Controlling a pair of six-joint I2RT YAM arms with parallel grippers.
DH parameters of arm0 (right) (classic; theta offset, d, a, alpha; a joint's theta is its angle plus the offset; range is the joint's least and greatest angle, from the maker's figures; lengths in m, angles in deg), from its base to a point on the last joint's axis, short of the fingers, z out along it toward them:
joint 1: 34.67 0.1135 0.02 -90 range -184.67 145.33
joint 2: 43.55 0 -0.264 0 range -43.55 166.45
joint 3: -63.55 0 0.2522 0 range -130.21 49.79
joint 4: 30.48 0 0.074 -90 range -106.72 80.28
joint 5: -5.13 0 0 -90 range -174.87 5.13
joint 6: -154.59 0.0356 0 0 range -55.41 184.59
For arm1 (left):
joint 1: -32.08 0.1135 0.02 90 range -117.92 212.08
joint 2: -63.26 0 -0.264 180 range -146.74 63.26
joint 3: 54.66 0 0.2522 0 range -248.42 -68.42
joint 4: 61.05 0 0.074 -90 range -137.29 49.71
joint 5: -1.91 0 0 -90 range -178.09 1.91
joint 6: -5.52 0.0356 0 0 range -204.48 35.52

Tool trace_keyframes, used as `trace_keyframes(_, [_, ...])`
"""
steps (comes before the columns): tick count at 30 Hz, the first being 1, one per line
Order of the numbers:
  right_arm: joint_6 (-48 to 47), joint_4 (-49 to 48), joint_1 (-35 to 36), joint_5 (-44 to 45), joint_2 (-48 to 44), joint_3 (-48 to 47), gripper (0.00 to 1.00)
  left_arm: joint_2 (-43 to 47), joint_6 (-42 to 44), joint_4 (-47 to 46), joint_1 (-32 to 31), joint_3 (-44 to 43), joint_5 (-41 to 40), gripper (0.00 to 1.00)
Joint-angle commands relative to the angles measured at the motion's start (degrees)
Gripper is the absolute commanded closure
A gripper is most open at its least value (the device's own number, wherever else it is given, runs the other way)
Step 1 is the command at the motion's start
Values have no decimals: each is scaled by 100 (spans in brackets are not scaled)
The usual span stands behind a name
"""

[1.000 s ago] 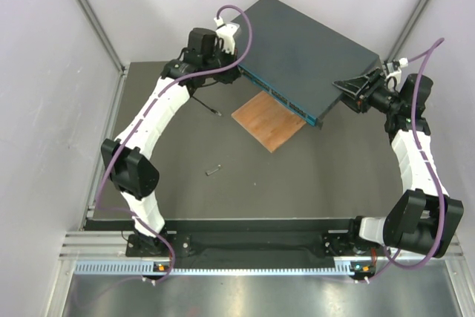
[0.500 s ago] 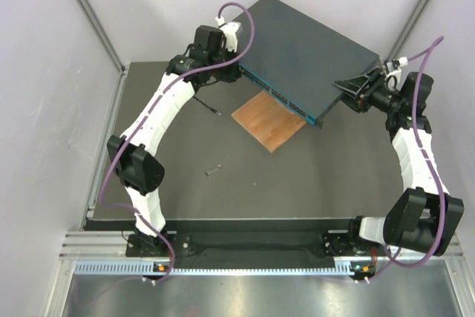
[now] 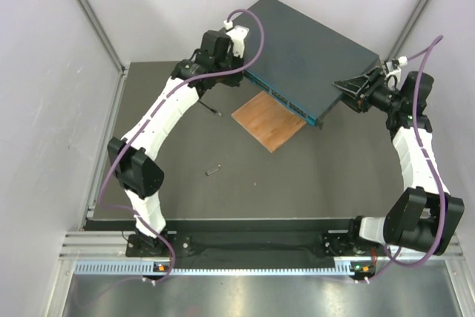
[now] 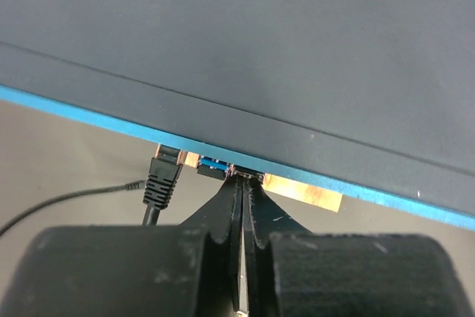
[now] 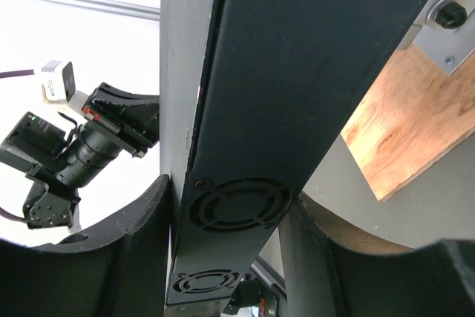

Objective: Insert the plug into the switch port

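Beside the left hand [image 4: 242, 183], the plug [image 4: 165, 177] sits in a switch port [image 4: 171, 156].

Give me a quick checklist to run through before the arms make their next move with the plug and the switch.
1. Plug seated in switch: cannot tell; its tip meets the teal front edge.
2. Left gripper clear of plug: ok, shut beside it.
3. Right gripper bracing switch: ok, fingers clamp its vented side.
4. Cable slack: ok, lies loose.
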Motion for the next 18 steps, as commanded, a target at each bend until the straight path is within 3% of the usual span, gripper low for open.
trace_keyframes(1, [-1417, -356, 134, 375, 133, -263, 100, 731, 384, -1264, 75, 298, 1292, 97])
trace_keyframes(4, [-1470, -355, 99, 375, 132, -281, 100, 1347, 1068, -851, 515, 904, 2521, 86])
trace_keyframes(7, [-1514, -355, 73, 375, 133, -325, 96, 1884, 1631, -342, 866, 1467, 2989, 73])
trace_keyframes(9, [-1540, -355, 64, 384, 150, -351, 87, 2173, 2290, 297, 973, 1818, 3166, 69])
trace_keyframes(11, [-1557, -355, 64, 375, 168, -360, 76, 2359, 3008, 729, 1044, 2256, 3184, 63])
trace_keyframes(13, [-1575, -188, 47, 375, 168, -369, 56, 2614, 3755, 1310, 1053, 2617, 3184, 57])
trace_keyframes(15, [-1645, -83, 47, 393, 150, -378, 36, 2824, 4093, 1522, 1053, 3224, 3018, 50])
trace_keyframes(18, [-1812, 163, -15, 436, 63, -422, 16, 2957, 4498, 1690, 1053, 3997, 2754, 45])
